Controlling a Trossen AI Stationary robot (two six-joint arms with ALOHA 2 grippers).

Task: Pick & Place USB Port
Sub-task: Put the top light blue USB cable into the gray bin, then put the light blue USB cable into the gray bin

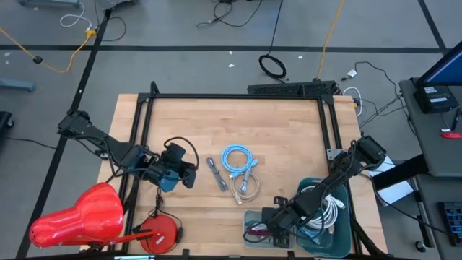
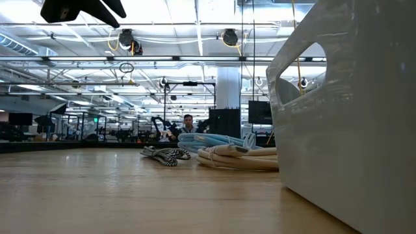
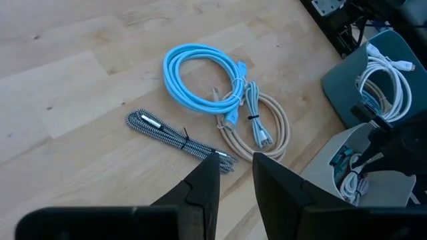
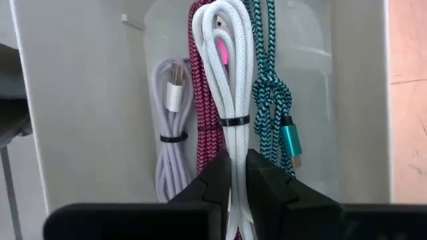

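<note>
Four coiled cables lie on the wooden table: a black-and-white braided one point(image 1: 216, 173) point(image 3: 180, 137), two light blue ones point(image 1: 237, 158) point(image 3: 200, 77) and a beige one point(image 1: 247, 187) point(image 3: 263, 130). My left gripper point(image 1: 189, 176) point(image 3: 235, 175) hovers open to their left, above the table. My right gripper point(image 1: 277, 225) point(image 4: 238, 175) is down in the white bin point(image 1: 254, 219) point(image 2: 344, 117), shut on a white cable bundle point(image 4: 230, 60). Lavender point(image 4: 170, 113), magenta point(image 4: 203, 100) and teal braided point(image 4: 270, 80) cables lie in that bin beside it. My right gripper pinches the white cable bundle between its two fingers, just below its black tie point(image 4: 235, 122), near one end of the coil point(image 4: 237, 157). The fingers come from above, on either side of the bundle. The coil reaches forward into the bin; whether it rests on the bin floor I cannot tell.
A teal bin point(image 1: 345, 189) with white cables point(image 1: 328, 206) stands right of the white bin, under my right arm. A red object point(image 1: 79, 215) and a red disc point(image 1: 160, 231) sit at the table's near left corner. A black frame point(image 1: 238, 96) borders the table.
</note>
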